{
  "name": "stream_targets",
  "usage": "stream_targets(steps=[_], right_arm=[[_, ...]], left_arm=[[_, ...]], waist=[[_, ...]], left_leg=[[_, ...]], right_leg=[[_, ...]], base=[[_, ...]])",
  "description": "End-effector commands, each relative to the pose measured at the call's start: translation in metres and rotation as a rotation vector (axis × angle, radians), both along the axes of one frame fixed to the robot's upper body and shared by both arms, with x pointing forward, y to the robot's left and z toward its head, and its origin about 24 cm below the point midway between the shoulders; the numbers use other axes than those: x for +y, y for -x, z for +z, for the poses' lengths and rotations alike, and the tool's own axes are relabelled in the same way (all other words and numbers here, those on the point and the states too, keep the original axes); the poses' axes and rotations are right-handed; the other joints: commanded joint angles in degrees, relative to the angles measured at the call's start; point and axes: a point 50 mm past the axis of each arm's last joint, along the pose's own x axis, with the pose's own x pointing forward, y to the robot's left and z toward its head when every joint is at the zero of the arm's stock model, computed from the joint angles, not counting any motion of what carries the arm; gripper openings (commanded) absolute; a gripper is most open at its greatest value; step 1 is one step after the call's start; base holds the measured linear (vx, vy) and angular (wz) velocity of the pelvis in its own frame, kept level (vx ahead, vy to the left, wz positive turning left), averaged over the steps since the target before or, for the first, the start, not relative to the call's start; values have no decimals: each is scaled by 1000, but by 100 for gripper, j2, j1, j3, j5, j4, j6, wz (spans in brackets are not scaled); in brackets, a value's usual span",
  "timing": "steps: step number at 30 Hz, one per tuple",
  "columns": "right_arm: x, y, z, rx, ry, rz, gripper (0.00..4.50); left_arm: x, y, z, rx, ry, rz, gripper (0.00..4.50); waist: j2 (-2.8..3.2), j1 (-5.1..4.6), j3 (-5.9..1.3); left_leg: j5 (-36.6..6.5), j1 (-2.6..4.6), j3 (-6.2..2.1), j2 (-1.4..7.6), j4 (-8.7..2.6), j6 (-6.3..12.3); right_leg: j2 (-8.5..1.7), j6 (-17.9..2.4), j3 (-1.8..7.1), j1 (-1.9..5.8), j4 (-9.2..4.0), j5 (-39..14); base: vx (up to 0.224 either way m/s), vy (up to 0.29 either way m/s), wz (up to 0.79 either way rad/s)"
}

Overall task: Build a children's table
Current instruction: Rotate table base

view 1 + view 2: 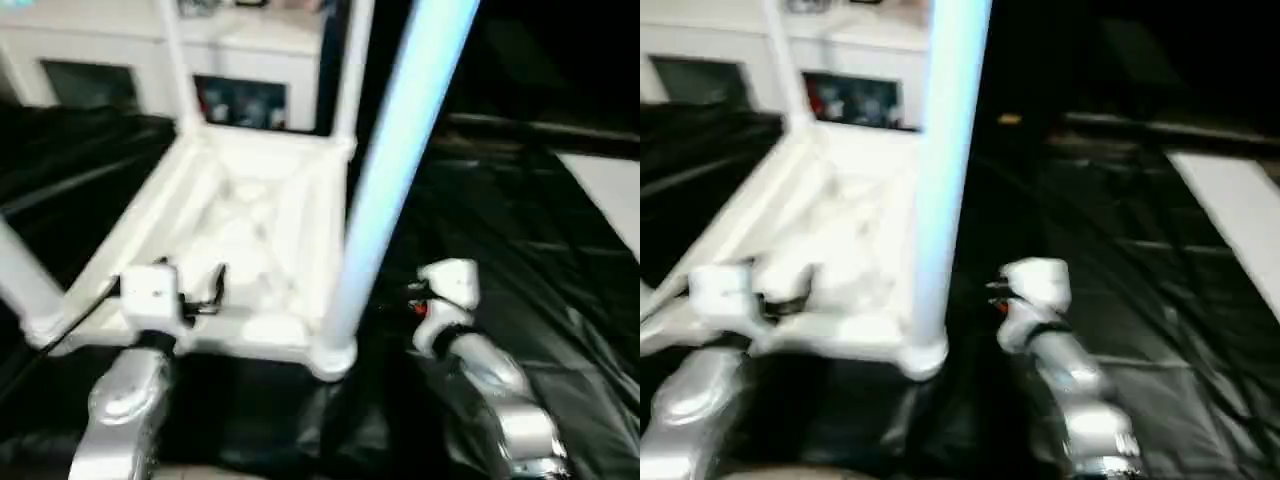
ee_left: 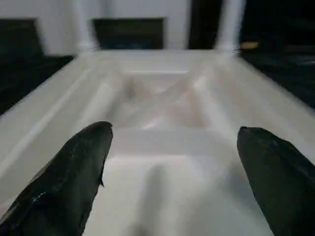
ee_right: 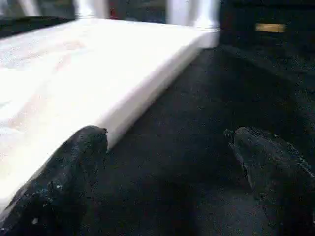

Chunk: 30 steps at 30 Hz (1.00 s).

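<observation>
On black sheeting (image 1: 520, 250), white ribbed plastic tabletop (image 1: 250, 230) lies underside up, white tube legs (image 1: 400, 150) standing in corner sockets; both left gripper (image 2: 172, 162) and right gripper (image 3: 167, 162) spread apart

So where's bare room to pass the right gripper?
Free: black sheeting between the tabletop edge and flat white board, where the open right gripper hangs. Crowded: the near leg and corner socket; the open left gripper is over the ribbed underside.

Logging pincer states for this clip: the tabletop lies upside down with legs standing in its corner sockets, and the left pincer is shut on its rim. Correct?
Not quite. The left pincer is open, its two fingers spread apart over the tabletop's ribbed underside, as the left wrist view shows. The legs do stand in the corner sockets.
</observation>
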Motion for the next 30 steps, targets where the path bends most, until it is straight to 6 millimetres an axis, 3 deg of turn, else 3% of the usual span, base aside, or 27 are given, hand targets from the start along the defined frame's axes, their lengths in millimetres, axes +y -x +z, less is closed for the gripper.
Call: stream_targets(steps=[1, 2, 3, 4, 5, 7, 10, 12, 14, 17, 20, 21, 22, 24, 25, 28, 30], right_arm=[[-8, -1, 2, -11, 11, -31, 448], [-8, -1, 3, -13, 12, -31, 448], [-9, -1, 3, -13, 12, -31, 448], [-9, 0, 4, -24, 13, -17, 448], [-9, 0, 4, -24, 13, -17, 448], [-12, 0, 6, -38, 26, 22, 448], [-18, -1, 9, -58, 59, 82, 448], [-25, -5, 13, -59, 74, 140, 448], [-28, -5, 16, -63, 122, 248, 448], [-30, -3, 18, -66, 177, 346, 448], [-33, -3, 21, -64, 216, 437, 448], [-33, -3, 23, -63, 218, 486, 448], [-33, -2, 25, -61, 218, 519, 448], [-30, -1, 28, -57, 205, 582, 448], [-29, -1, 29, -56, 203, 591, 450], [-27, 1, 30, -50, 218, 662, 450], [-26, 1, 29, -51, 225, 670, 450]], left_arm=[[-7, 1, -1, 9, 8, -67, 450], [-8, 1, -1, 14, 0, -97, 450], [-8, 1, -1, 15, -3, -105, 450], [-11, 4, -2, 26, -17, -227, 450], [-11, 4, -2, 26, -17, -227, 450], [-5, 11, -4, 75, -72, -424, 450], [9, 10, 0, 111, -109, -533, 450], [18, 5, 6, 158, -149, -670, 450], [24, 2, 14, 223, -203, -826, 450], [26, -1, 21, 295, -249, -959, 450], [24, -10, 28, 330, -340, -1071, 450], [20, -18, 29, 333, -388, -1109, 450], [17, -23, 30, 334, -420, -1132, 450], [11, -33, 30, 333, -431, -1160, 450], [11, -34, 29, 336, -429, -1170, 421], [7, -43, 22, 394, -451, -1238, 408], [7, -46, 18, 421, -478, -1244, 381]], waist=[[-89, 109, -150], [-64, 96, -232], [-24, 79, -226], [67, 38, -175], [74, 22, -161], [151, -31, -96], [159, -62, -23], [186, -51, -19], [253, -38, -19], [257, -23, -29], [247, -23, -51], [196, -22, -59], [235, 5, -86], [253, 14, -103], [261, 20, -115], [253, -9, -129], [294, -12, -154]], left_leg=[[1737, -138, 56, 115, -385, 1165], [1261, -123, 68, 205, -503, 599], [1068, -96, 77, 230, -570, 422], [580, -71, 103, 262, -672, 127], [284, -50, 119, 280, -722, 5], [-896, 1, 151, 371, -877, -329], [-1779, 69, 202, 402, -915, -423], [-1842, 107, 226, 397, -903, -377], [-1722, 86, 232, 410, -918, -376], [-1616, 68, 243, 415, -921, -361], [-1236, 33, 274, 426, -903, -324], [-1089, 20, 285, 413, -900, -261], [-902, 54, 304, 418, -873, -224], [-668, -8, 316, 413, -872, -224], [-670, -4, 320, 427, -872, -253], [-648, -13, 328, 420, -873, -280], [-492, -13, 330, 424, -855, -245]], right_leg=[[-417, 1, 345, 341, -757, 1257], [-328, -135, 260, 462, -646, 1258], [-285, -229, 215, 454, -645, 1259], [-194, -476, 162, 417, -696, 942], [-163, -585, 144, 409, -730, 618], [-96, -906, 122, 341, -824, -832], [-64, -961, 135, 216, -926, -1918], [-70, -922, 162, 151, -961, -2201], [-84, -962, 164, 157, -947, -2141], [-90, -1029, 160, 180, -927, -2002], [-108, -1190, 163, 217, -890, -1668], [-87, -1196, 156, 237, -901, -1594], [-86, -1279, 159, 222, -870, -1274], [-108, -1386, 143, 299, -831, -889], [-106, -1442, 134, 298, -816, -736], [-67, -1533, 121, 314, -784, -332], [-83, -1604, 120, 333, -761, -13]], base=[[-105, -15, -3], [-96, -46, 3], [-56, -94, -7], [-56, -94, -7], [-76, -73, -6], [-86, -47, -6], [-88, -15, 0], [-73, -8, 9], [-60, -12, 8], [0, 0, 0], [0, 0, 0], [0, 0, 0], [0, 0, 0], [0, 0, 0], [0, 0, 0], [0, 0, 0], [0, 0, 0]])
